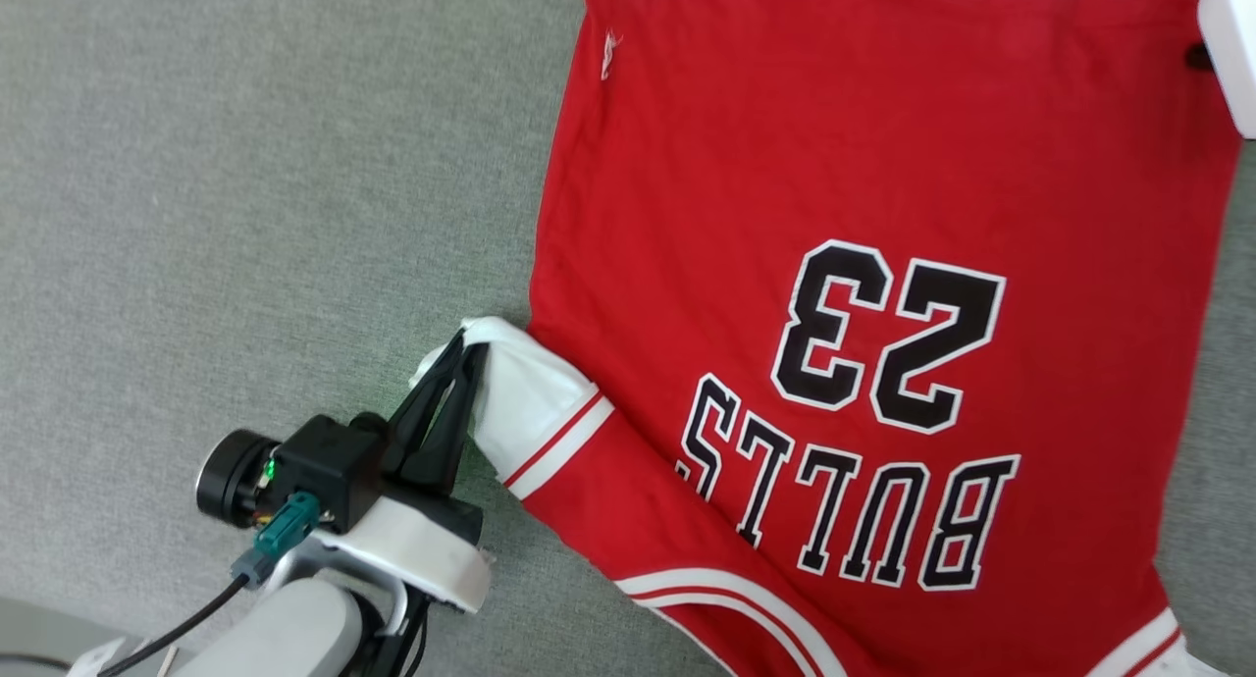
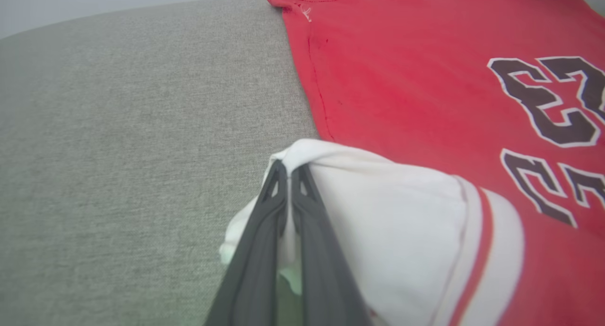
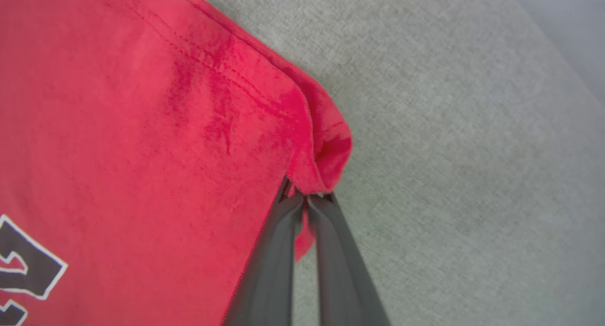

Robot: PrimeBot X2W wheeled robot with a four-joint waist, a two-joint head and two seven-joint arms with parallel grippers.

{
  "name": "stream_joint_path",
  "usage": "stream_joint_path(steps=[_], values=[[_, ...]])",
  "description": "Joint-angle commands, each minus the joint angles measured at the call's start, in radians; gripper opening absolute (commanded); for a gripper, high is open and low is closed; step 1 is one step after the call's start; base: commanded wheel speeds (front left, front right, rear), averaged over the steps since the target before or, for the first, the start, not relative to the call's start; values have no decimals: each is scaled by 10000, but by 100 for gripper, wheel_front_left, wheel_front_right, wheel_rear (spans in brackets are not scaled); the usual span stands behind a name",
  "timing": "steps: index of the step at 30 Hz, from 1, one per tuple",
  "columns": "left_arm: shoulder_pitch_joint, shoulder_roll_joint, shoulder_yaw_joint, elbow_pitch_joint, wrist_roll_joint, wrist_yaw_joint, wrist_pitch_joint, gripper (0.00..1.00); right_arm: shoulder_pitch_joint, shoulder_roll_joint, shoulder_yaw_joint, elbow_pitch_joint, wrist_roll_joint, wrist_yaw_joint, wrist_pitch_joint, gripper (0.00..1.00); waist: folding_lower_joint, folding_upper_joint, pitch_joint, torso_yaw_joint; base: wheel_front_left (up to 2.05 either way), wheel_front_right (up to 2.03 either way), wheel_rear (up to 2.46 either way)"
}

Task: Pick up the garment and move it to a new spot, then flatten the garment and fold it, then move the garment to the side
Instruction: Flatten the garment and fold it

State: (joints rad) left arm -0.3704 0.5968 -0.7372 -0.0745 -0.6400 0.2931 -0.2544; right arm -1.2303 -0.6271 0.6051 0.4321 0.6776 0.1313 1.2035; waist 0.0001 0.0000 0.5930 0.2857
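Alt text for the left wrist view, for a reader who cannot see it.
The left tool, shut, pinches the white sleeve of the red garment, which lies on a grey cloth surface, black print facing up.

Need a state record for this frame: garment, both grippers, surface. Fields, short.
garment: red shirt, spread flat, print side up
print: BULLS 23, upside down in the head view
left gripper: shut on the edge of the white sleeve
right gripper: shut on a red hem corner
surface: grey cloth
folded: not yet
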Motion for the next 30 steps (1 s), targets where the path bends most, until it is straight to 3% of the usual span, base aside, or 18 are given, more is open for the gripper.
stream_joint_path(steps=[1, 6, 10, 22, 24, 25, 30], values=[[305, 91, 103, -40, -102, 111, -47, 0, -43, 69, 91, -19, 118, -11, -246, 0, -1, 0, -570, -272, 0, 0, 0], [931, 311, 315, -110, -378, 306, -63, 0, 259, -277, 623, -485, 785, -11, -855, 0, -1, 0, -1576, -704, 0, 0, 0], [1500, 564, 492, -183, -623, 507, -60, 0, 806, -997, 1272, -1496, 1467, -11, -1189, 0, -1, 0, -2317, -1105, 0, 0, 0], [2859, 1170, 807, -454, -1204, 894, -26, 0, 4220, -4533, 2585, -4971, 3210, -11, -2190, 0, -1, 0, -3556, -2070, 0, 0, 0], [2981, 1245, 821, -461, -1232, 904, -17, 0, 5074, -5035, 2577, -5267, 3460, -11, -2530, 0, -1, 0, -3659, -2176, 0, 0, 0], [3080, 1308, 853, -465, -1306, 918, -16, 0, 6481, -5707, 2802, -5611, 3621, -11, -3020, 0, -1, 0, -3765, -2299, 0, 0, 0], [3252, 1371, 907, -440, -1366, 933, -27, 0, 8375, -6383, 3078, -5891, 3956, -11, -3711, 0, -1, 0, -3864, -2428, 0, 0, 0]])
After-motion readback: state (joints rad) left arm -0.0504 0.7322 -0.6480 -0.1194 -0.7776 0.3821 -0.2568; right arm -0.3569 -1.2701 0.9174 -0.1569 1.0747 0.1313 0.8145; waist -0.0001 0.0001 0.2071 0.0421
